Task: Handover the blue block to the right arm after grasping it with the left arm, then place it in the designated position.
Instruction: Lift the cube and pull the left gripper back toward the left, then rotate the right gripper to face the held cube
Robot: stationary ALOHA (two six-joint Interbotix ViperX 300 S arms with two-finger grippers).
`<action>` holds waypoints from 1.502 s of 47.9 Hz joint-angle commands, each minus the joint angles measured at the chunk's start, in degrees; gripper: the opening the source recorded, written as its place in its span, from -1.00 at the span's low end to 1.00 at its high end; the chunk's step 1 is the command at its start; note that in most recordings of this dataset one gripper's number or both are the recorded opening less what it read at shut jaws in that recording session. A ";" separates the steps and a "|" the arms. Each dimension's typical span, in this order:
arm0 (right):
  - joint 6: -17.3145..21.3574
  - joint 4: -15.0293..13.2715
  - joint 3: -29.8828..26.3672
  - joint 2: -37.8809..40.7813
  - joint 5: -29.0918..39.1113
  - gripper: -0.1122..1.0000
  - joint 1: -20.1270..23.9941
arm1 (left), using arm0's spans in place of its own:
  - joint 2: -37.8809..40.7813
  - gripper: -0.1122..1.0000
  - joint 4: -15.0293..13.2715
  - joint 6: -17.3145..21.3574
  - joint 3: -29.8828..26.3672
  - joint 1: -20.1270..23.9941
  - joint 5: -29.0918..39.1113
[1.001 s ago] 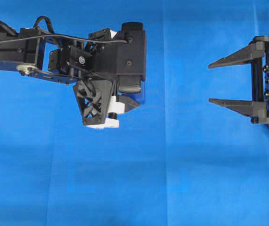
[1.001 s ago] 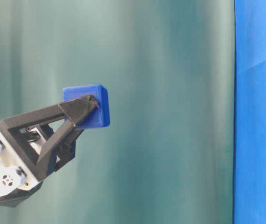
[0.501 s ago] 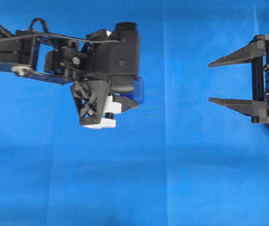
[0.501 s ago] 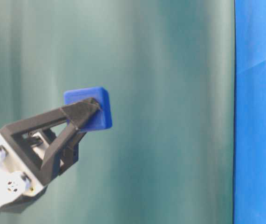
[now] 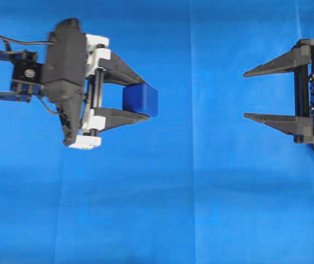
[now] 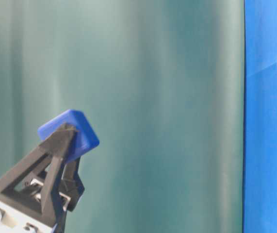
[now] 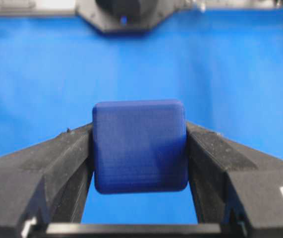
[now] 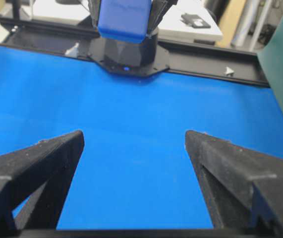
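Note:
The blue block [image 5: 141, 100] is a dark navy cube pinched between the two black fingertips of my left gripper [image 5: 146, 99], which is shut on it above the cloth. In the left wrist view the blue block [image 7: 140, 146] fills the gap between both fingers [image 7: 62, 158]. From table level the block [image 6: 70, 133] is lifted in the air at the fingertips. My right gripper [image 5: 244, 96] stands wide open at the right edge, its fingers pointing left toward the block, well apart from it. The right wrist view has the block [image 8: 125, 20] far ahead, above its open gripper [image 8: 134, 136].
A bright blue cloth [image 5: 189, 209] covers the table. A dark green curtain [image 6: 167, 97] fills the table-level view. The left arm's black base [image 8: 129, 57] and a black rail sit at the cloth's far edge in the right wrist view.
My left gripper has turned at the wrist, from pointing down to lying flat with its fingers toward the right, and drawn back left. The block stays gripped. The right gripper has not moved.

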 commanded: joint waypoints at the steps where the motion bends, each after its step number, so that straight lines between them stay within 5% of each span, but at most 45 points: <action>1: -0.09 -0.09 -1.58 0.26 -0.44 0.95 -0.09 | -2.72 0.08 0.18 0.09 2.64 0.18 -6.42; 11: -0.09 0.00 -1.76 0.70 -0.44 0.95 -0.09 | -4.75 0.08 0.00 0.09 6.94 0.26 -14.06; 48: -0.70 -1.76 -2.02 0.79 -1.14 0.95 -0.09 | -4.57 0.08 -0.09 -0.26 6.94 0.26 -14.06; 61: -5.71 -10.11 -3.16 0.79 -1.05 0.95 -0.09 | -4.57 0.08 -0.18 -0.44 6.94 0.26 -14.06; 72: -16.61 -19.51 -3.60 0.62 -1.41 0.94 -0.09 | -4.66 0.08 -0.18 -0.53 6.94 0.26 -14.06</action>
